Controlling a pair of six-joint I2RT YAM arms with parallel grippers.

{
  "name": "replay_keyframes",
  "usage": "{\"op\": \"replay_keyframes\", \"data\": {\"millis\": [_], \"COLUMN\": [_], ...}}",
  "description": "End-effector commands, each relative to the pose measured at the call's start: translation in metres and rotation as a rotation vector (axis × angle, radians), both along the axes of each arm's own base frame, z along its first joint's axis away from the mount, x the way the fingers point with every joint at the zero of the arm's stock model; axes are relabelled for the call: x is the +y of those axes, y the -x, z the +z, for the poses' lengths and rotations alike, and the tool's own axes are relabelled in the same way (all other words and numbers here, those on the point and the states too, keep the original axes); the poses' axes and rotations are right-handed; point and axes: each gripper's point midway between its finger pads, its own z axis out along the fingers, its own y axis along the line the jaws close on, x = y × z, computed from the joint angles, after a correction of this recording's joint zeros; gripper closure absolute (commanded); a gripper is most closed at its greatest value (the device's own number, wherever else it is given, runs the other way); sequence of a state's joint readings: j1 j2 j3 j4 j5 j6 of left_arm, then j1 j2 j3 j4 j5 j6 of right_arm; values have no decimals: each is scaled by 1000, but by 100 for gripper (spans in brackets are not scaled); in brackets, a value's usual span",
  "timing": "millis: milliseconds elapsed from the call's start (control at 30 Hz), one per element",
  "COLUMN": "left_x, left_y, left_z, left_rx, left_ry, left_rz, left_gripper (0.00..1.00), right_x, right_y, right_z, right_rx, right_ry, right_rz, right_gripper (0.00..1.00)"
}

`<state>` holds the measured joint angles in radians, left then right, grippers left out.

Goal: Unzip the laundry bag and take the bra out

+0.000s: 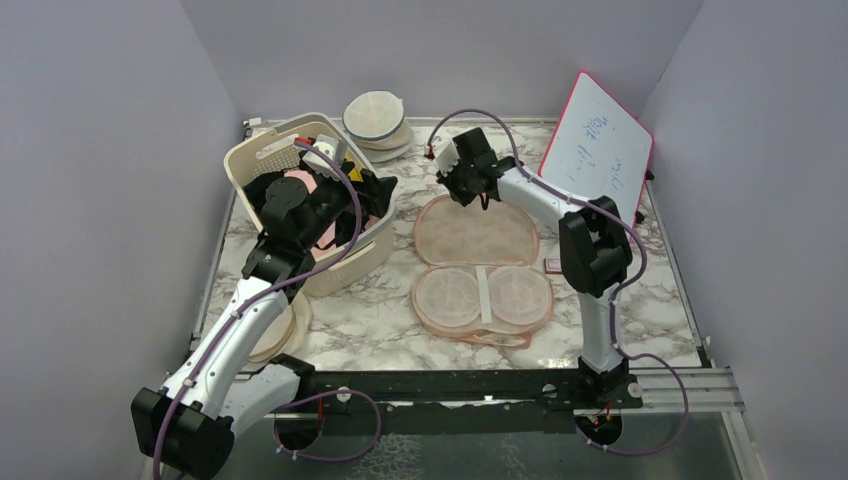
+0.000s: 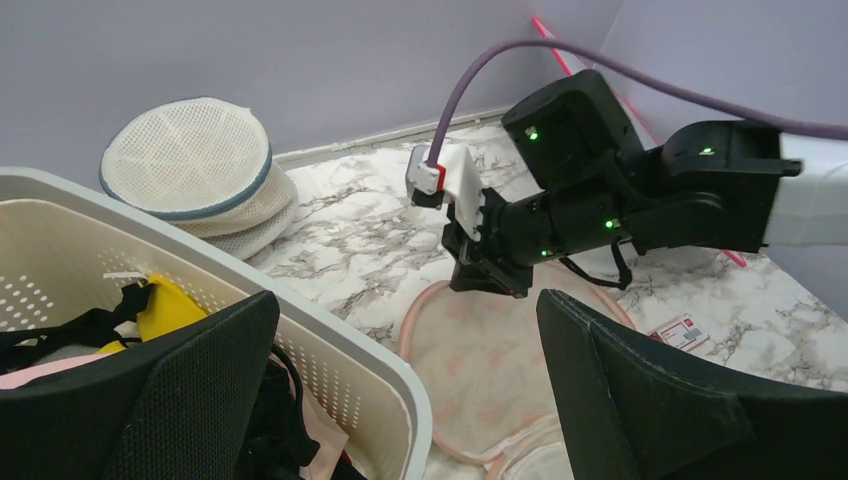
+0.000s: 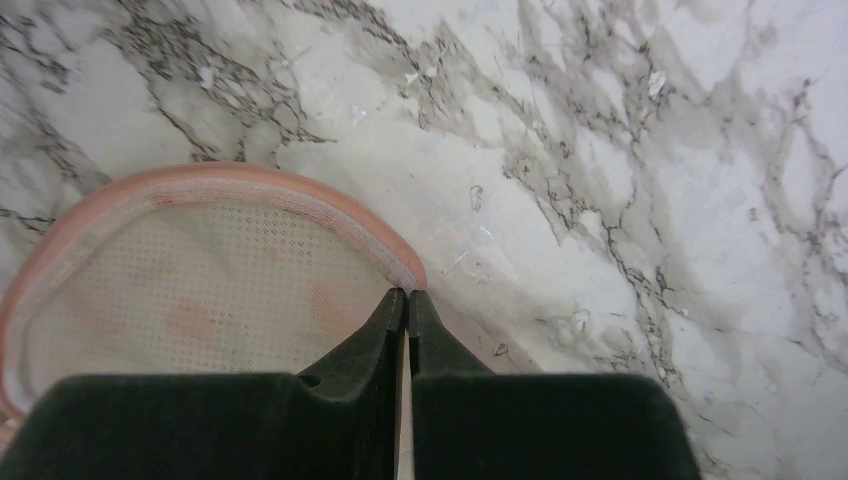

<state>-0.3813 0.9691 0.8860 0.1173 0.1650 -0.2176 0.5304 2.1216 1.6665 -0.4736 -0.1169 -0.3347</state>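
"While the laundry bag is viewed from above, where is it found?"

"It is spread open on the marble table, right of the cream basket. Both halves are laid flat: the mesh-lined far half is turned up, and two pale round cups with a pale band across them are seen in the near half."

"Is the bra accounted for?"

"That cannot be settled. Those cups may be it, yet a pale pink piece is also seen in the basket among black garments."

"How is the right gripper set?"

"Its fingers are pressed together, tip to tip, at the far rim of the bag — right on the peach edging. Whether anything is pinched between them cannot be told."

"And the left gripper?"

"It is held above the basket's right wall, with its fingers spread wide and nothing gripped between them."

"What else is noted?"

"Cream round cases are stacked at the back wall, and a red-edged whiteboard is propped at the far right."
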Motion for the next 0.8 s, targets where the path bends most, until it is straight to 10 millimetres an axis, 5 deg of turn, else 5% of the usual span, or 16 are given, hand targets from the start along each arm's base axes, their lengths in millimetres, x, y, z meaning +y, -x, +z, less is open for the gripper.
{"op": "replay_keyframes", "data": {"millis": [0,767], "left_x": [1,2], "left_y": [-1,1], "left_z": [-1,3], "left_rx": [-1,-7], "left_ry": [-1,6], "left_rz": [11,11], "left_gripper": [2,2], "right_x": [5,-16], "right_y": [10,104], "right_z": [42,83], "right_rx": [-70,-46], "right_ry": [-8,6], "right_rz": [-3,-185], "right_gripper": [99,99]}}
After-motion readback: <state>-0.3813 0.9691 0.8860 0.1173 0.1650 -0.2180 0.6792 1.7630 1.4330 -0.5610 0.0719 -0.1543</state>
